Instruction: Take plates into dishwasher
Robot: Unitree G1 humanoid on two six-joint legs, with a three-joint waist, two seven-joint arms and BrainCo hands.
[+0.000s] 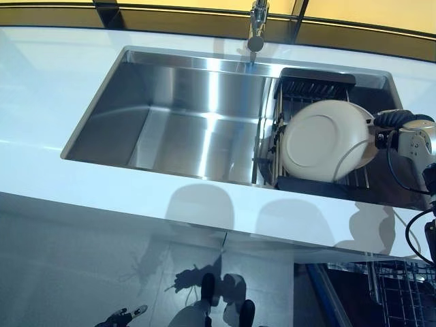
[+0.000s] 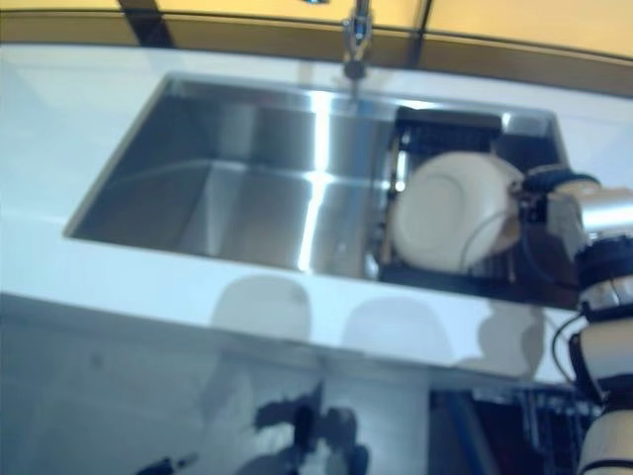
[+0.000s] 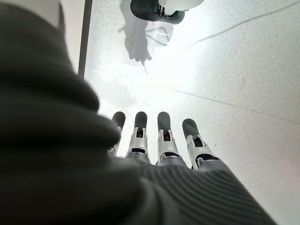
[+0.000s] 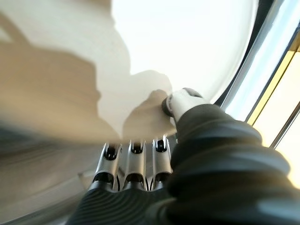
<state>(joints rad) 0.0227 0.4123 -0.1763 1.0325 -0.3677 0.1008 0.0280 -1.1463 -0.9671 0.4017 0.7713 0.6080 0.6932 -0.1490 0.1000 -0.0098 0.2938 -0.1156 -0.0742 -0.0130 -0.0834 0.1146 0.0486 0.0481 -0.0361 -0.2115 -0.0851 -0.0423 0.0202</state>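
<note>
A white plate (image 1: pixel 320 139) stands on edge in the black dish rack (image 1: pixel 317 82) at the right end of the sink. My right hand (image 1: pixel 383 128) is at the plate's right rim. In the right wrist view its thumb (image 4: pixel 182 102) presses on the plate's face (image 4: pixel 187 42), while its fingers (image 4: pixel 136 157) run behind the rim with their tips hidden. A second plate edge shows just behind the first. My left hand (image 1: pixel 121 317) hangs low over the floor, its fingers (image 3: pixel 164 136) straight and holding nothing.
The steel sink basin (image 1: pixel 184 129) lies left of the rack, under the faucet (image 1: pixel 257 24). White counter (image 1: pixel 54 88) surrounds it. A wire dishwasher rack (image 1: pixel 405 293) shows below the counter's front edge at the lower right.
</note>
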